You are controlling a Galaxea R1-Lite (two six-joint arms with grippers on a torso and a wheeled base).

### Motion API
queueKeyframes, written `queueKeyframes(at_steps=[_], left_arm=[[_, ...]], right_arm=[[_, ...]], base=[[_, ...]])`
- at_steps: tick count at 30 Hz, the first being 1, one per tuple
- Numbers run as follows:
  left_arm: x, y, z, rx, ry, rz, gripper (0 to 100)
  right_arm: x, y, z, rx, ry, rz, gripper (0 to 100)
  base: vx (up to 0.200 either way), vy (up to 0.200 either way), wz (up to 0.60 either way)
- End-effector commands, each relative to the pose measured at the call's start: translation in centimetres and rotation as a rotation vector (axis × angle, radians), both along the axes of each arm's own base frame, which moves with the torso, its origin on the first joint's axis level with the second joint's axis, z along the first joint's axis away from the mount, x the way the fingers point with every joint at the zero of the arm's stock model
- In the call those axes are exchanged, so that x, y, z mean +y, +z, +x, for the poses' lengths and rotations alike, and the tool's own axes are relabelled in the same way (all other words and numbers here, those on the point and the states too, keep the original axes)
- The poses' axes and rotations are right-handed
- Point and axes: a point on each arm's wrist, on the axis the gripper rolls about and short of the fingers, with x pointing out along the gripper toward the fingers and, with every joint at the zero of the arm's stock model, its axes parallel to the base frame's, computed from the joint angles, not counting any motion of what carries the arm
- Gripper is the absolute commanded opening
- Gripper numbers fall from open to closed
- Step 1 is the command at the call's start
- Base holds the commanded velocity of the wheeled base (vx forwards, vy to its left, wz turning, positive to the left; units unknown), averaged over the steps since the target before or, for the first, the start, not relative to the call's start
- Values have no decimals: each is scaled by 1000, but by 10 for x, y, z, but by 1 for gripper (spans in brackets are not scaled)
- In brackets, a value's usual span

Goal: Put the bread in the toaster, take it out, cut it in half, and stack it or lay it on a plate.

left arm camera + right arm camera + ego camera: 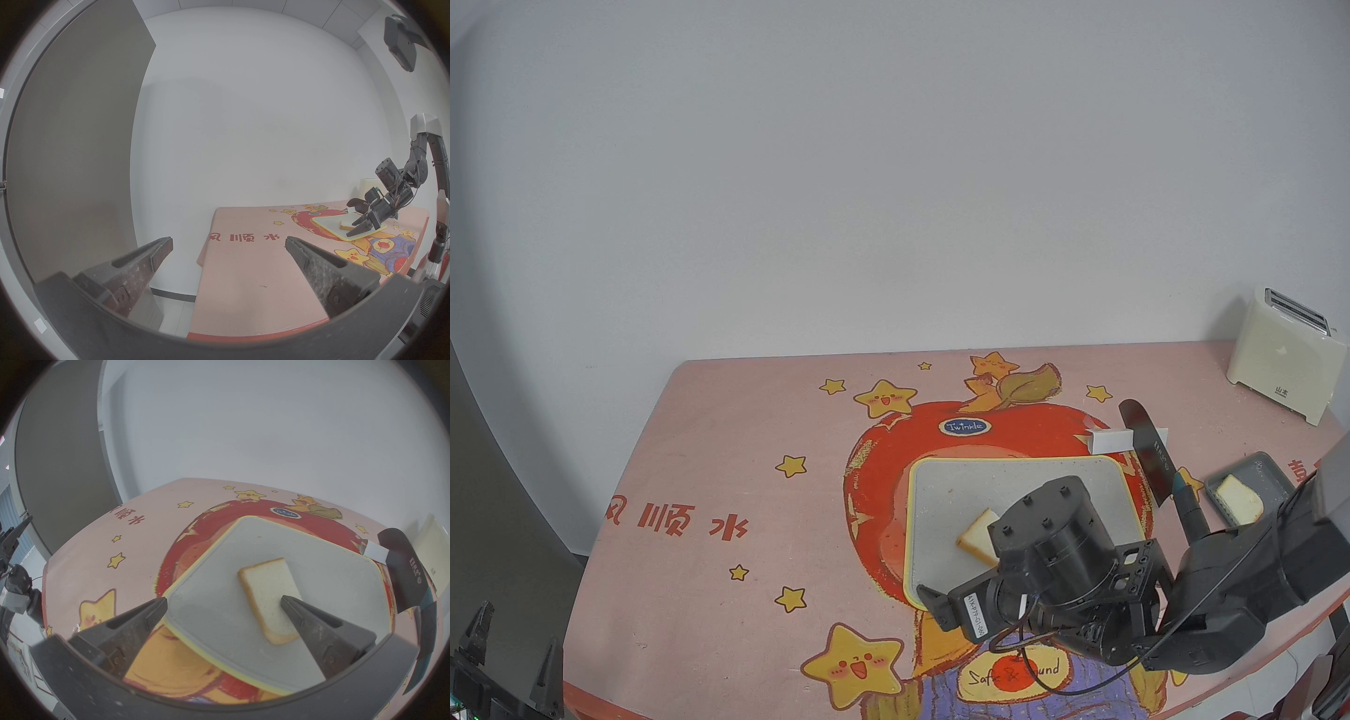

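Observation:
A half slice of white bread [269, 596] lies on the grey cutting board [328, 566] in the middle of the table. My right gripper [222, 600] hovers open just above the board's near edge, one finger [318, 627] over the bread's near end, not touching it. In the head view the bread [980, 536] peeks out beside the right arm over the board [956, 487]. Another bread piece [1240, 500] rests in a dark tray [1266, 469] at the right. A white toaster [1287, 354] stands at the far right corner. My left gripper [229, 248] hangs open, off the table's left end.
A black-bladed knife [1153, 459] with a dark handle lies between the board and the tray, its blade across a small white block [1117, 439]. The left half of the pink table [731, 487] is bare. A wall stands close behind the table.

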Motion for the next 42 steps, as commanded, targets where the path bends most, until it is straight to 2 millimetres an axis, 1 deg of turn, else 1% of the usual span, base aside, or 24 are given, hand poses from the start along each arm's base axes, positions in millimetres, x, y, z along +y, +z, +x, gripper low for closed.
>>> queueKeyframes(at_steps=[1, 7, 10, 18, 24, 26, 32, 36, 37, 38, 42], left_arm=[[0, -5, 1, 7, 0, 0, 100], [0, -5, 1, 7, 1, 1, 100], [0, -5, 1, 7, 1, 1, 100], [0, -5, 1, 7, 0, 1, 100], [0, -5, 1, 7, 0, 0, 100], [0, -5, 1, 7, 0, 1, 100], [0, -5, 1, 7, 0, 0, 100], [0, -5, 1, 7, 0, 0, 100], [0, -5, 1, 7, 0, 0, 100], [0, -5, 1, 7, 0, 0, 100], [0, -5, 1, 7, 0, 0, 100]], right_arm=[[-8, 2, 8, -1, -39, -9, 100], [-8, 1, 13, 2, -54, -12, 100], [-8, -1, 13, 6, -53, -18, 100], [-7, 0, 14, -1, -54, -10, 100], [-5, 12, 9, -25, -38, 20, 100], [-5, 16, 5, -29, -27, 26, 100], [-1, 14, 3, -23, -13, 23, 100], [9, 9, 8, -22, -9, 22, 100], [9, 9, 8, -22, -9, 22, 100], [13, 6, 12, -25, -10, 24, 100], [16, 5, 17, -26, -17, 27, 100]], base=[[0, 0, 0], [0, 0, 0], [0, 0, 0], [0, 0, 0], [0, 0, 0], [0, 0, 0], [0, 0, 0], [0, 0, 0], [0, 0, 0], [0, 0, 0], [0, 0, 0]])
